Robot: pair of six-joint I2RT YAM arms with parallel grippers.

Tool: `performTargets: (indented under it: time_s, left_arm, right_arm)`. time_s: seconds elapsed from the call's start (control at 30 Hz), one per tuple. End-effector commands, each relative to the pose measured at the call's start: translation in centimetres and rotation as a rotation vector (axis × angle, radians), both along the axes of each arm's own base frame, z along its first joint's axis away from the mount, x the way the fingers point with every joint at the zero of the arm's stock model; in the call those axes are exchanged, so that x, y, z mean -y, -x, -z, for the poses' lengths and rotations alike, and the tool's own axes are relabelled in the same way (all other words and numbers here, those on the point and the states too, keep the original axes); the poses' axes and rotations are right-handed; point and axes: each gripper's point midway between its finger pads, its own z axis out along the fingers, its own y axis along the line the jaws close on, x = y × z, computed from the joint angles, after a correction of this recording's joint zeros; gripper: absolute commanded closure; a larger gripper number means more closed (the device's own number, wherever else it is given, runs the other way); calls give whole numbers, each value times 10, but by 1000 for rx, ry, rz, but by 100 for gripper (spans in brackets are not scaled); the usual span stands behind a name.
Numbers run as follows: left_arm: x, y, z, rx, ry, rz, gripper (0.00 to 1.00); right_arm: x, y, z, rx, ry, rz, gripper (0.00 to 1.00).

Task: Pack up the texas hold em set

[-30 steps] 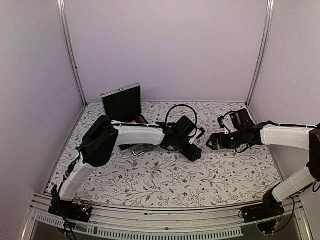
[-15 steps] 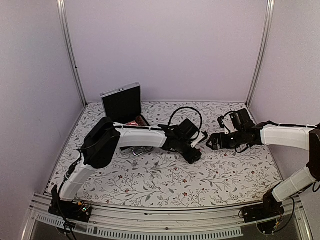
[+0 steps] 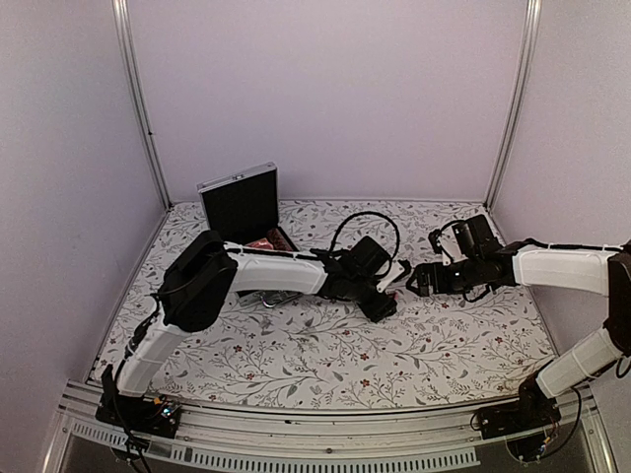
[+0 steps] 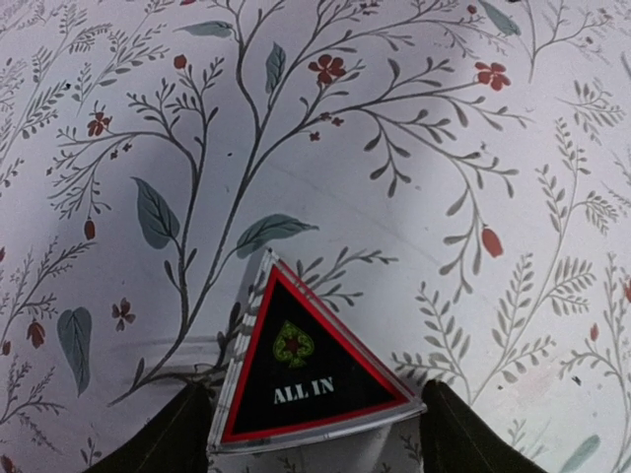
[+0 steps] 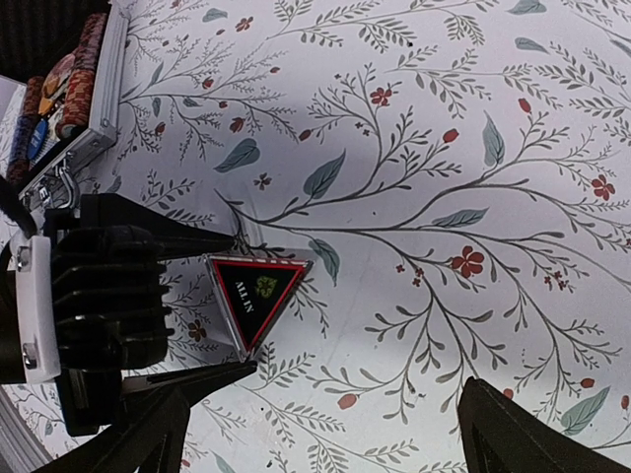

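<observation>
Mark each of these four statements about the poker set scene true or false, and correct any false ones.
1. The left gripper grips the triangular token between its jaws. True.
2. The token reads "DEALER". False: it reads "ALL IN".
3. The briefcase is closed. False: its lid stands up, and chips show inside.
4. The right gripper has open jaws and holds nothing. True.
</observation>
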Motion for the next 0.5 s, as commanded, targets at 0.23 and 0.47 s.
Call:
performTargets:
  time_s: [0.23, 0.47]
  left_arm:
    - [-23, 23, -10, 7, -9, 5, 40]
    - [-45, 23, -16, 29, -30, -37, 41]
  right_arm:
    - [-4, -9, -4, 14, -16, -3, 1]
    - [-5, -9, -4, 14, -19, -6, 1]
